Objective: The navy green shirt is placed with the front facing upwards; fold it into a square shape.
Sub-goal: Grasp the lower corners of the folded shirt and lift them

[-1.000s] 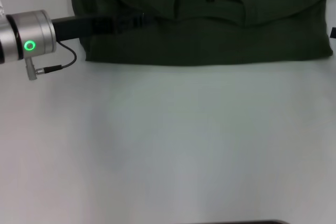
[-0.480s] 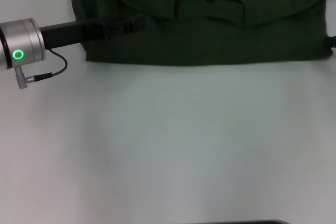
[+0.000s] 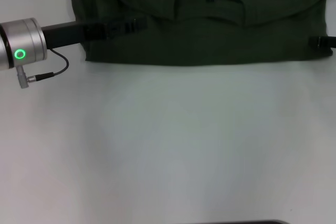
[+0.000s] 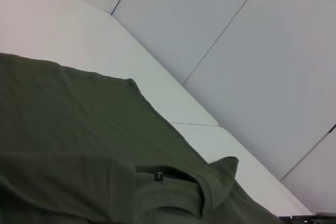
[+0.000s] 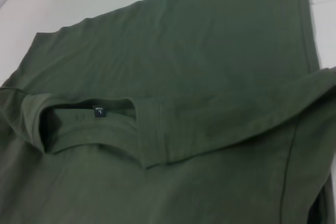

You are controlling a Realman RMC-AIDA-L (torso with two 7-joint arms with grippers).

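From the head view, the shirt (image 3: 205,19) lay folded at the far edge of the white table (image 3: 168,145), its collar opening and small neck label facing up. The left gripper (image 3: 137,23) reached in from the left, low over the shirt's left part; whether its jaws were spread or pressed together could not be told (dark on dark). The right gripper (image 3: 315,40) only just showed at the right edge, over the shirt's right end, its jaws equally unclear.

In the left wrist view, the shirt (image 4: 79,150) filled the lower part, with the table's far edge and a pale wall beyond.

The right wrist view looked down on the shirt (image 5: 173,103), the label (image 5: 100,112) inside the collar and a folded sleeve layer lying across it.
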